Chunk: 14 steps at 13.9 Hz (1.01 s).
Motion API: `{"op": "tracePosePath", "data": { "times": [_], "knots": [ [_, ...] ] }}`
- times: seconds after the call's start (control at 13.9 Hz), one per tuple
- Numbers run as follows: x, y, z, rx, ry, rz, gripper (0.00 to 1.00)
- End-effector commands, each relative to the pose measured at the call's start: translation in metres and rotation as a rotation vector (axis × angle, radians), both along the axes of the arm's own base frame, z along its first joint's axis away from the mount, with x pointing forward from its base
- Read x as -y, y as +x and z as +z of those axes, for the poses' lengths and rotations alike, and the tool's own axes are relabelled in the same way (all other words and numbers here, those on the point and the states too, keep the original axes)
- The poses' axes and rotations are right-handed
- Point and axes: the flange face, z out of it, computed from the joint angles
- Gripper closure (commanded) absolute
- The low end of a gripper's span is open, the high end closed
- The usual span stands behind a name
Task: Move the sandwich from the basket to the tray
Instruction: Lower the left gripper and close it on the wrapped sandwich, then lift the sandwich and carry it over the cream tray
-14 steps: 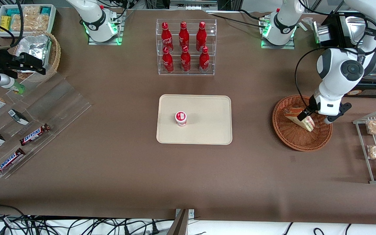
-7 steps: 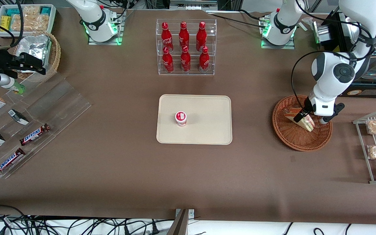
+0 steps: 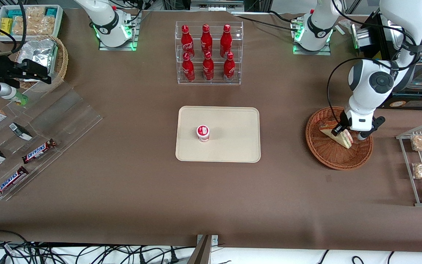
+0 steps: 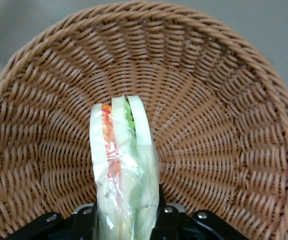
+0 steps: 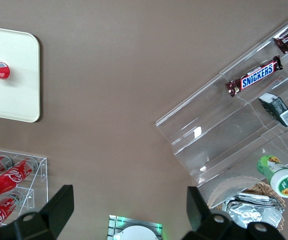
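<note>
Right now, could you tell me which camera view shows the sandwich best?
The left wrist view: the sandwich is large in it, layers and wrap plain, gripper closing on it in the basket. The front view shows it small; the right wrist view misses it.

The brown counter point(image 3: 130, 183) carries the tray point(image 3: 233, 146) and the basket point(image 3: 328, 154), well apart. A clear bottle rack point(image 3: 208, 80) stands farther from the camera. The gripper point(image 3: 346, 132) sits over the basket.

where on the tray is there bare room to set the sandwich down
The tray is bare except for a small red-and-white cup; the widest free patch runs from the cup to the rim nearest the basket. The gripper is closing on the sandwich in the basket.
</note>
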Motion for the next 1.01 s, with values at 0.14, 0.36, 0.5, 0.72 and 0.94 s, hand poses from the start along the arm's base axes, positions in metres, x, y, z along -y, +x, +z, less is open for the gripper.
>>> {"op": "tracePosePath", "data": {
  "times": [0.14, 0.36, 0.5, 0.72, 0.94],
  "knots": [
    [0.028, 0.041, 0.078, -0.09, 0.081, -0.037, 1.0],
    [0.068, 0.065, 0.13, -0.14, 0.079, -0.061, 1.0],
    [0.101, 0.081, 0.163, -0.163, 0.031, -0.091, 1.0],
    [0.149, 0.094, 0.202, -0.173, 0.007, -0.16, 1.0],
    [0.199, 0.095, 0.205, -0.168, -0.023, -0.274, 1.0]
  ]
}}
